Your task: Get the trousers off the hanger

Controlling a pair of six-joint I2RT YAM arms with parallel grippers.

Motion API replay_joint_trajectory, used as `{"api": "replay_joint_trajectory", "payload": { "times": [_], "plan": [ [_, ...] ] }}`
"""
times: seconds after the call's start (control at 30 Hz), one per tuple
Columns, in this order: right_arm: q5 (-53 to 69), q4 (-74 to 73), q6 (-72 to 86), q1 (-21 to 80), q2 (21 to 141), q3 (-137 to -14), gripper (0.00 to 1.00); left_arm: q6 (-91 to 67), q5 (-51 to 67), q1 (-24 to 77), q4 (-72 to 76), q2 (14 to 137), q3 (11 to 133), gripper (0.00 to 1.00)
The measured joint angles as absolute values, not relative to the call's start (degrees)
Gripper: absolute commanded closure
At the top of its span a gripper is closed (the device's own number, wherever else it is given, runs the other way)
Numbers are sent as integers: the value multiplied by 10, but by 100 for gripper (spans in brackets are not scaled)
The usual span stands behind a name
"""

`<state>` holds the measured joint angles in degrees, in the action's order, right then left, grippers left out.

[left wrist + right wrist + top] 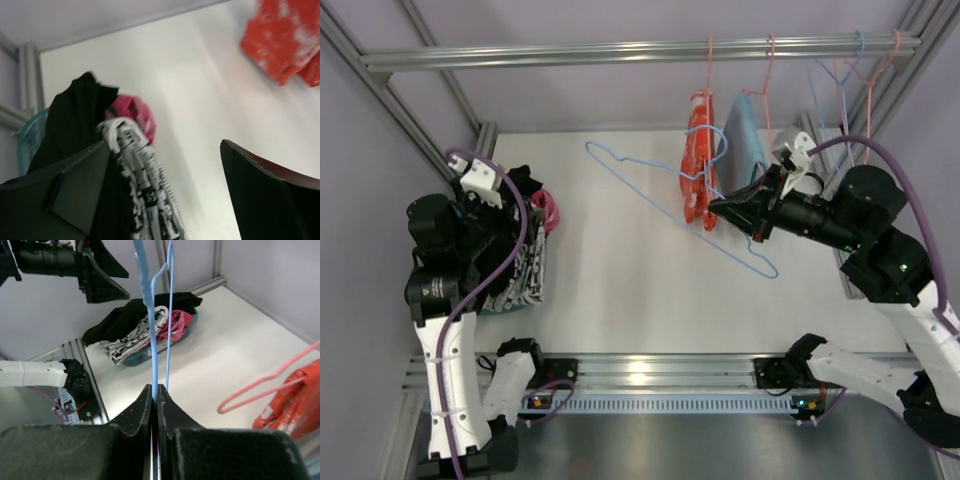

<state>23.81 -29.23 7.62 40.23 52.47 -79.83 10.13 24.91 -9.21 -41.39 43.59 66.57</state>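
Right tool (155, 392) clamps shut on a bare blue wire hanger (149, 315), likely to set it aside, beside the hanging orange-red trousers (700, 165); left tool (165, 145) gapes empty over the clothes basket (27, 137).

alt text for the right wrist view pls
Right gripper shut on the blue hanger, whose wire rises out the top of frame. Behind it a clothes pile lies on the table; orange-red trousers hang on a pink hanger at lower right.

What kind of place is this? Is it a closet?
Probably a robot lab booth set up like a tiny closet: a metal rail with wire hangers, robot arms bolted to a white table.
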Motion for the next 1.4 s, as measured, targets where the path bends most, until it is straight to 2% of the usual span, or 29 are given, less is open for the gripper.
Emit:
{"api": "replay_joint_trajectory", "payload": {
  "times": [0.17,0.33,0.6,0.77,0.97,1.17,1.4],
  "plan": [
    [270,-344,45,326,469,-820,100,71,356,-92,-412,473,705,2],
    [263,-399,37,237,395,-849,100,58,398,-92,-416,503,705,2],
    [156,-438,36,60,304,-909,100,40,426,-92,-416,538,721,2],
    [109,-498,36,9,289,-902,100,37,427,-92,-416,538,723,2],
    [60,-557,29,-8,352,-901,100,30,427,-92,-416,535,723,2],
    [47,-560,-2,-9,497,-914,100,18,423,-92,-416,522,723,2],
    [46,-523,-25,-9,653,-987,100,10,417,-92,-416,510,722,2]
  ]
}}
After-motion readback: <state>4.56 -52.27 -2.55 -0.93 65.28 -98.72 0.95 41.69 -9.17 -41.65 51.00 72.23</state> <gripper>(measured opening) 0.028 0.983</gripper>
